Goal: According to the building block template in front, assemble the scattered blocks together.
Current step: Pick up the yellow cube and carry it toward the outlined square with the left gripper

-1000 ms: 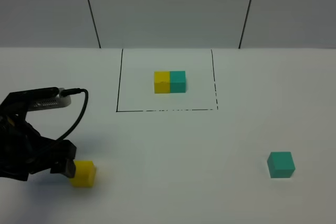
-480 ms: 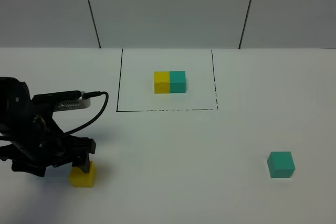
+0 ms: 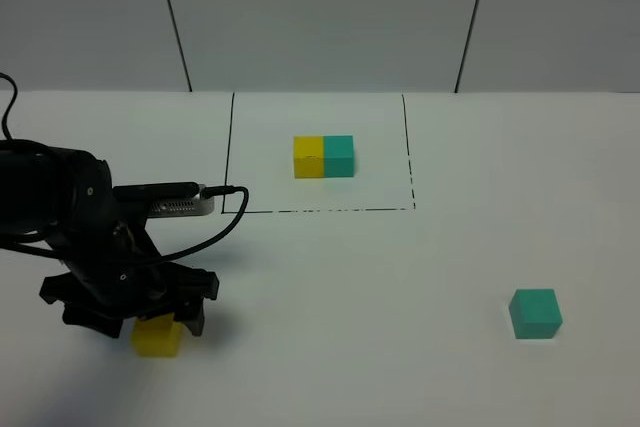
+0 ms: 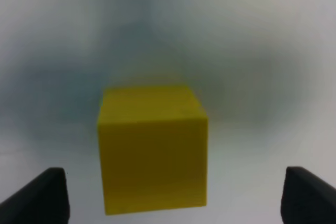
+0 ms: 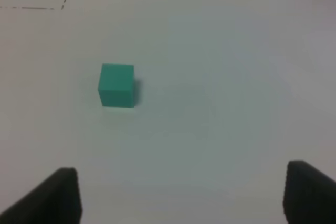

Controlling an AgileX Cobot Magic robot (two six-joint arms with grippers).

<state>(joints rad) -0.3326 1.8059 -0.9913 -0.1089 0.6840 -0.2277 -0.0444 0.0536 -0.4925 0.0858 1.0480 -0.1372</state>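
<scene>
Template blocks (image 3: 323,157) w/in blk outline (image 3: 229,147)

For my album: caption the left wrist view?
Open left gripper with a fingertip either side of a loose yellow cube on the white table.

Worktop (image 3: 400,277): white, matte, flat.
Frame (image 3: 227,152): thin black rectangle drawn on the worktop at its far middle; the near and right lines are dashed.
Template (image 3: 323,157): two blocks touching, yellow left and teal right, lying about mid-frame.
Yellow cube (image 3: 157,340): near left, outside the frame.
Teal cube (image 3: 535,313): near right, outside the frame, well apart from the yellow cube.
</scene>
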